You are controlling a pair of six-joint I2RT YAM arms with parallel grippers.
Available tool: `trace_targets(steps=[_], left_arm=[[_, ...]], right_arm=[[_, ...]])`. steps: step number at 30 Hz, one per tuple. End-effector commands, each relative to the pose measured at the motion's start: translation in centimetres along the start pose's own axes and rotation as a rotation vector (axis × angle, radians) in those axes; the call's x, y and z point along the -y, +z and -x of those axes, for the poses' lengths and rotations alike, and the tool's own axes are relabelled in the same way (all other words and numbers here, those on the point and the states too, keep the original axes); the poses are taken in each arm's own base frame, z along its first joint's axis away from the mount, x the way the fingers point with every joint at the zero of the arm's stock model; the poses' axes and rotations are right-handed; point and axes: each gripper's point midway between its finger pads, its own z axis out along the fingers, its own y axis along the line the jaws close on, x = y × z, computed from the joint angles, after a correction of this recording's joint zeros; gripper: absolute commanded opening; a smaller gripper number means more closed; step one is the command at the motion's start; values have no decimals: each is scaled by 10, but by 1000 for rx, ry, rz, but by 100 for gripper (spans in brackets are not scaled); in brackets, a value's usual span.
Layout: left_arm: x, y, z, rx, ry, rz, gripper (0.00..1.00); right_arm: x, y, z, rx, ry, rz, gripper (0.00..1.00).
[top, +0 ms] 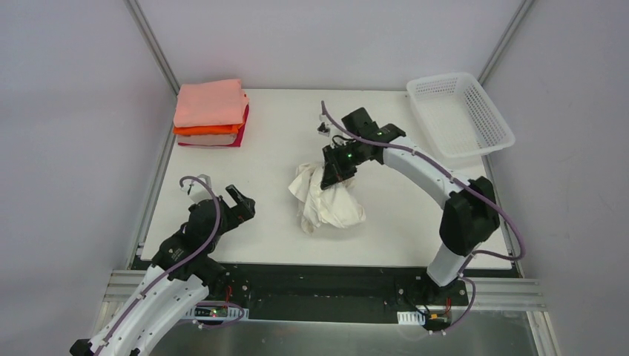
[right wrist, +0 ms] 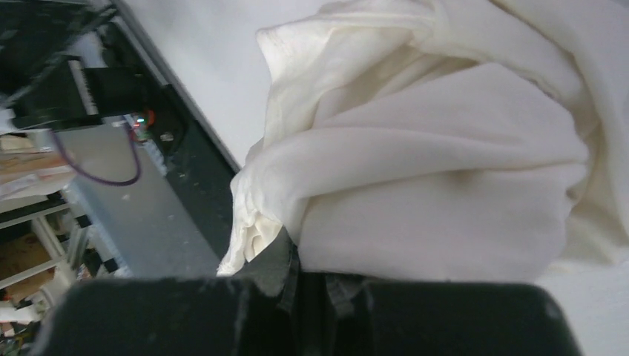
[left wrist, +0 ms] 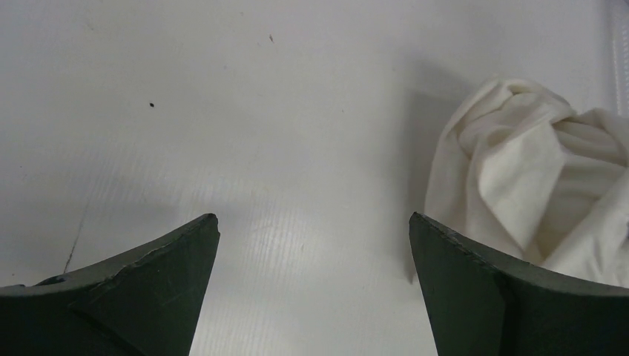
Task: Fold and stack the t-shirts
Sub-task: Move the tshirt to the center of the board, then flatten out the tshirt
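Crumpled at centre frame: cream shirt, pinched tight at its top fold by right claw. Spread wide and empty at lower left: left claw. Likely soft, light, floppy; best taken at a hem or shoulder seam. Upper left: folded stack.

A white tabletop sits inside a booth of plain, pale grey walls, under soft, even light. Slim aluminium posts rise at the far left and far right corners. A black strip and a ribbed aluminium rail run along the near edge.
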Motion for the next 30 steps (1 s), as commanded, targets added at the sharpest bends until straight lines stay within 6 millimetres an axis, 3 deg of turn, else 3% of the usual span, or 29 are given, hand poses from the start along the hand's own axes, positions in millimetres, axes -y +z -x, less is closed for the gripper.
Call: trace_targets(steps=[1,4,6,9,12,14,16,18,21,23,25,28,30], left_arm=[[0,3,-12,-59,4,14,100],[2,5,-16,-91,23,20,100],[3,7,-19,-114,34,27,100],[8,10,-24,-146,46,24,100],[16,15,-27,-174,47,5,100],[23,19,-29,-185,36,-11,100],[32,23,-28,-186,21,-34,100],[39,26,-28,-189,9,-51,100],[51,32,-29,-204,5,-83,100],[57,36,-29,-208,-3,-94,100],[62,42,-30,-210,-6,-102,100],[72,53,-29,-206,-12,-117,100],[83,60,-28,-220,-9,-139,100]], right_arm=[[48,39,5,33,-69,-139,6],[86,63,-8,17,5,-249,25],[95,69,-11,9,34,-282,40],[100,62,-3,42,54,-334,57],[101,39,11,136,82,-427,96],[105,17,18,226,120,-518,100],[115,-17,22,348,180,-662,100],[113,-42,15,422,237,-715,100],[97,-59,-5,485,293,-668,100],[83,-58,-24,479,326,-586,100],[57,-47,-32,479,347,-416,100],[16,-29,-33,480,361,-169,99],[-3,-17,-34,447,350,-95,99]])
